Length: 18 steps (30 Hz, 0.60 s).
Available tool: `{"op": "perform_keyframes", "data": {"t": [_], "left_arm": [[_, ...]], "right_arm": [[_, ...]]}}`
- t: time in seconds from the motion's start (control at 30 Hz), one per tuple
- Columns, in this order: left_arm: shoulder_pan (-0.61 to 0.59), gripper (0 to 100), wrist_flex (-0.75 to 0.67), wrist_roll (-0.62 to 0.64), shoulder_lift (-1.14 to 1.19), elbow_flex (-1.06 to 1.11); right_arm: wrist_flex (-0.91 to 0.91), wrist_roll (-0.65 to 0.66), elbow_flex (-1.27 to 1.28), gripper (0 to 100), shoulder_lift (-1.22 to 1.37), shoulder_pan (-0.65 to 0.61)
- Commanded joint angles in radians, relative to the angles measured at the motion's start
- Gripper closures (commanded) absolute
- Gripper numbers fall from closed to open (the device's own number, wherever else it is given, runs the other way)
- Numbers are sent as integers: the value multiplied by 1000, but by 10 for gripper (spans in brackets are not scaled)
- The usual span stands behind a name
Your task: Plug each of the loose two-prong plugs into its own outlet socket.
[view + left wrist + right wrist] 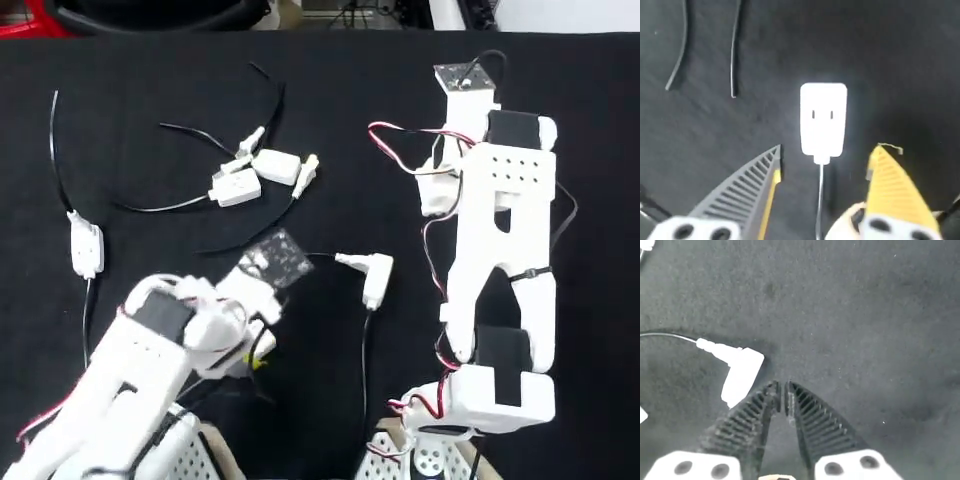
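My left gripper (825, 152) is open just above the black cloth. A white socket block (823, 120) with two slots lies right beyond its fingertips, and the block's cable runs back between the fingers. In the high view my left gripper (240, 336) sits toward the table's front, left of the middle. A white angled plug (370, 275) on a black cable lies to its right. My right gripper (782, 387) is shut on nothing, with the angled plug (740, 372) lying beside one fingertip. The right arm (500, 250) stands folded along the right side.
Several white plugs and sockets (250, 172) with black cables lie tangled at the back middle. One white inline piece (85, 245) lies at the far left. Two loose cable ends (733, 55) lie beyond the socket block. The table's back edge (320, 30) borders clutter behind.
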Motion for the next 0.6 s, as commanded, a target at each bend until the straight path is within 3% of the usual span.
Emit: {"op": "perform_keyframes", "data": {"t": [0.0,0.23,0.33,0.57], "left_arm": [[101,774,29,-49,-160,84],[140,779,-186,-11,-247,234],[133,780,-282,-6,-120,275],[131,784,-358,35,235,188]], "right_arm": [[-14,-2,-4,983,-1,5],[-14,-2,-4,983,-1,3],[-14,-2,-4,983,1,3],[-32,-8,-2,983,1,3]]}}
